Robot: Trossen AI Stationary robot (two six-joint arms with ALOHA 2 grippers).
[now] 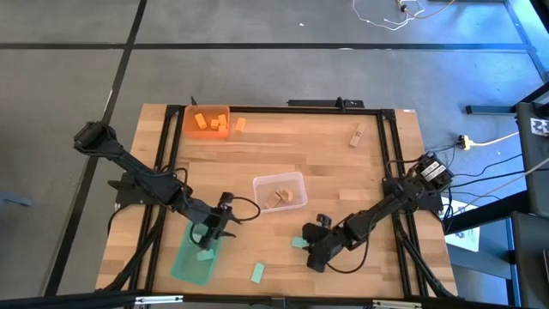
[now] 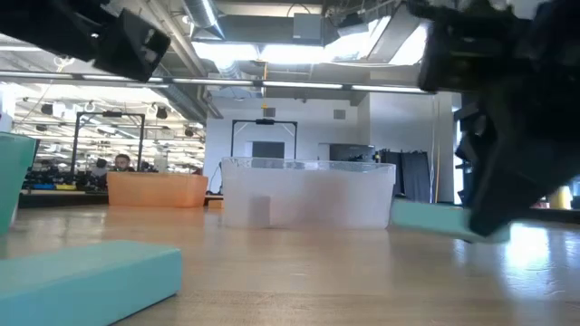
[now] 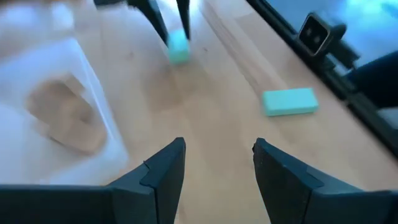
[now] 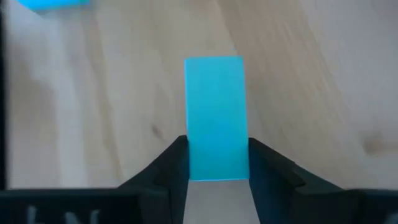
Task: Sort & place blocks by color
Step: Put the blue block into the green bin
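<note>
My right gripper is shut on a mint green block near the table's near edge. A second mint block lies flat on the table closer to the near edge, and a third lies in the green bin. My left gripper hovers open over the far end of the green bin, holding nothing. Tan blocks sit in the clear bin, and orange blocks in the orange bin. One orange block and one tan block lie loose on the table. My right gripper pinches the mint block between its two fingers across the block's narrow width, at one end. The rest of the block sticks out ahead of the fingertips. In the low view the block is tilted just above the tabletop; whether it touches the wood I cannot tell.
The clear bin stands at the table's middle, between the two grippers and a little farther back. The orange bin is at the far left corner. A black frame rail runs along the table's right side. Bare wood lies between the right gripper and the green bin.
</note>
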